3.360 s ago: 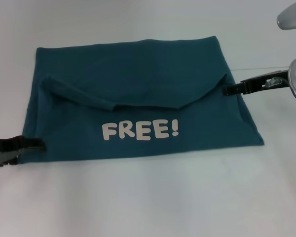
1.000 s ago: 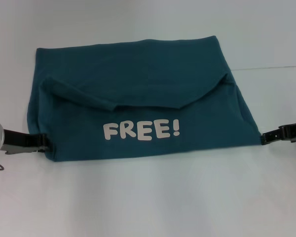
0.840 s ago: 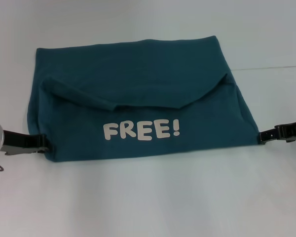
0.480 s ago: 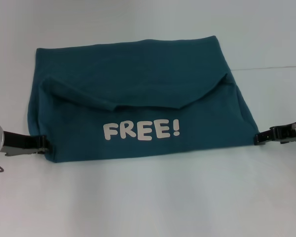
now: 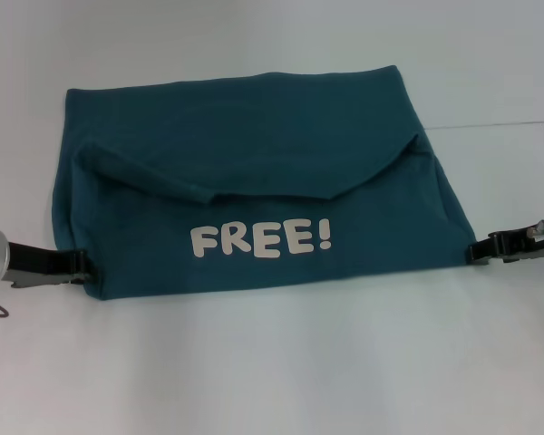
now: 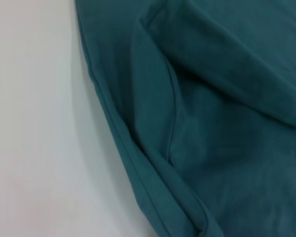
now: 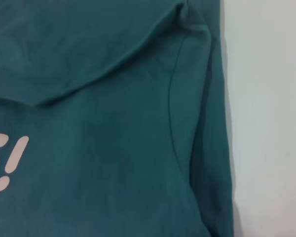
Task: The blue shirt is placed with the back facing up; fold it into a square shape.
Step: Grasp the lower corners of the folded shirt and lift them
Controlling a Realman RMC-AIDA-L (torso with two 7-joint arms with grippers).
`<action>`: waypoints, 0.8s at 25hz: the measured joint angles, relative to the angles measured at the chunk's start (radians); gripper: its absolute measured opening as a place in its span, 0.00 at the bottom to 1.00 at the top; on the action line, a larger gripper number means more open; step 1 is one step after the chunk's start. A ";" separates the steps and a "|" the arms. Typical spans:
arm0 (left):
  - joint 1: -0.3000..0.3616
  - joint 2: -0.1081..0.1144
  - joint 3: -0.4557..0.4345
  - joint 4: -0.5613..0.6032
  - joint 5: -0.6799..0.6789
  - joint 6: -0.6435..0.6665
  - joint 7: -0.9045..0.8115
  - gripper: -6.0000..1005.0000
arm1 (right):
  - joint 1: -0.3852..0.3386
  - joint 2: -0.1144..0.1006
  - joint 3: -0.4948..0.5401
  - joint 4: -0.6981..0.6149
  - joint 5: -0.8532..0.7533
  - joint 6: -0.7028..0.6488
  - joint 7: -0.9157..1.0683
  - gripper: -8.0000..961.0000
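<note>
blue shirt (image 5: 254, 181) folded, "FREE!" up, on tabletop (image 5: 272, 362). Left claw (image 5: 80, 265), right claw (image 5: 476, 251) at near corners; left closed on the cloth, right's grip state unreadable.

A plain white table (image 5: 272, 362) fills the view.

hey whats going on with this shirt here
A two-armed robot is folding the blue shirt on a white table. The shirt is already partly folded into a wide rectangle, with the white FREE! lettering facing up. The left gripper is at the shirt's near left corner and the right gripper at its near right corner, both low at the cloth's edge.
</note>
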 joint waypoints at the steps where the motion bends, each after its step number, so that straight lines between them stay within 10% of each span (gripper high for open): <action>1: 0.000 0.000 0.000 0.000 0.000 0.000 0.000 0.13 | 0.002 0.000 0.000 0.006 0.000 0.006 -0.001 0.65; 20: -0.002 -0.002 0.000 -0.006 0.000 0.000 0.008 0.13 | 0.041 -0.003 0.000 0.090 -0.006 0.070 -0.013 0.64</action>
